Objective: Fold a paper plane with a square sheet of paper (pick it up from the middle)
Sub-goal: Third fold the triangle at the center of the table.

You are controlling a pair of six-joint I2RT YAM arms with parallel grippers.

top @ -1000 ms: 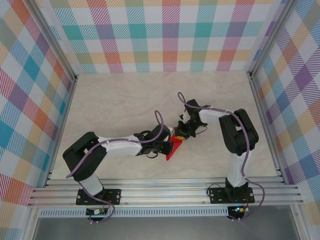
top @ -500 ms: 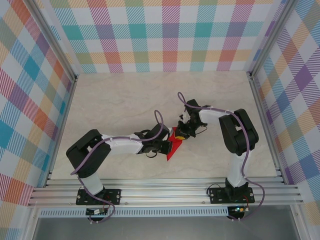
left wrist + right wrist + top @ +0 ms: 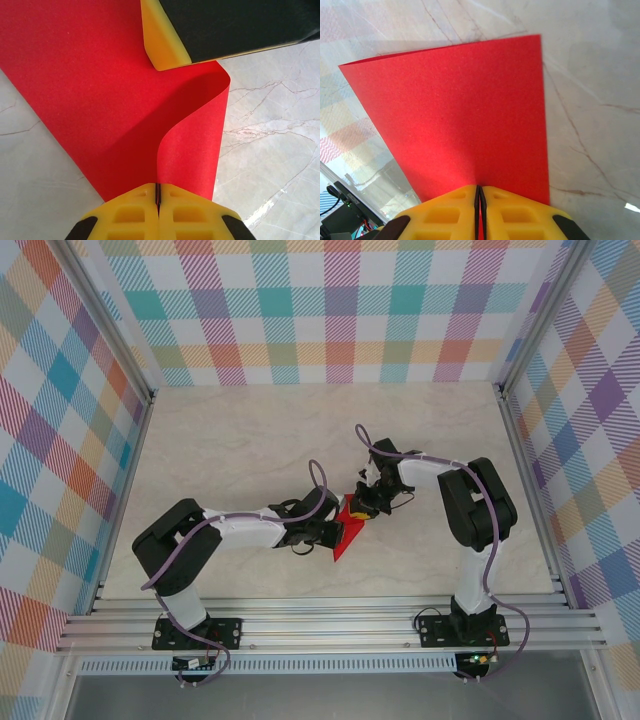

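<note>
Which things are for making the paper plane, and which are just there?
For the job: red paper, left gripper shut on it, right gripper part open, holding it.
Just there: marble table, checked walls, metal rails.

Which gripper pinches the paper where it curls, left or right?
The left gripper: the red paper bows into a curl just ahead of its fingertips. At the right gripper it runs flat.
</note>
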